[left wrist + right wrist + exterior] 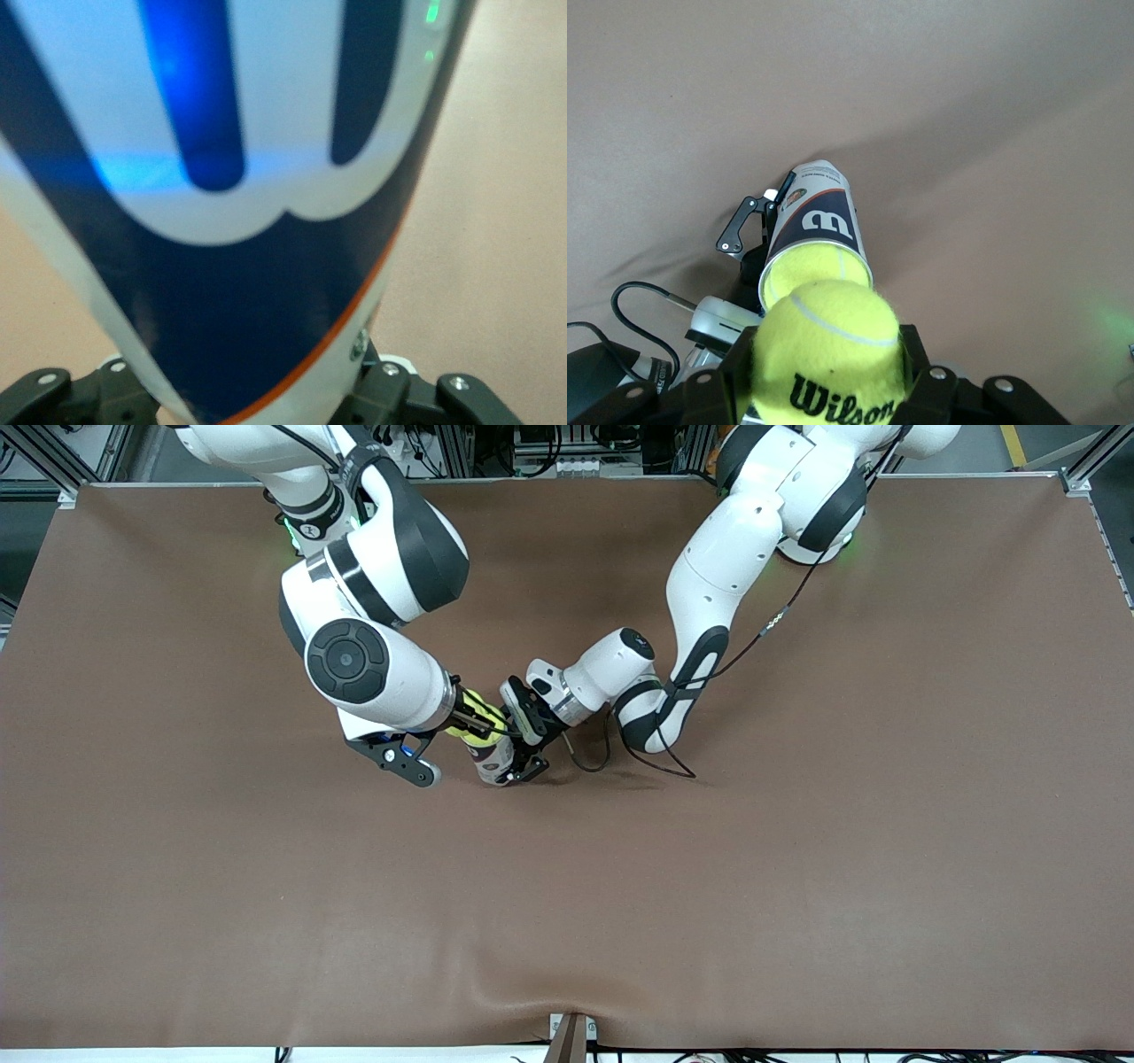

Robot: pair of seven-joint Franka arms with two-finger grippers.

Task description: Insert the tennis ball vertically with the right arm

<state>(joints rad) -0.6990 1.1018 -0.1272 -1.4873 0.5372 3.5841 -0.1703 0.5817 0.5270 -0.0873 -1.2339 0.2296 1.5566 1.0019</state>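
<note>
A yellow tennis ball [828,354] marked Wilson sits between the fingers of my right gripper [828,376], which is shut on it. In the front view the ball [476,719] hangs just above the mouth of a blue-and-white ball can [493,762]. The can [818,226] stands mouth up on the table, and yellow shows inside it. My left gripper [518,766] is around the can low down. In the left wrist view the can [266,221] fills most of the picture.
A brown cloth [797,868] covers the whole table. A black cable [589,760] loops on it beside the left wrist. A metal bracket [571,1036] sits at the table edge nearest the front camera.
</note>
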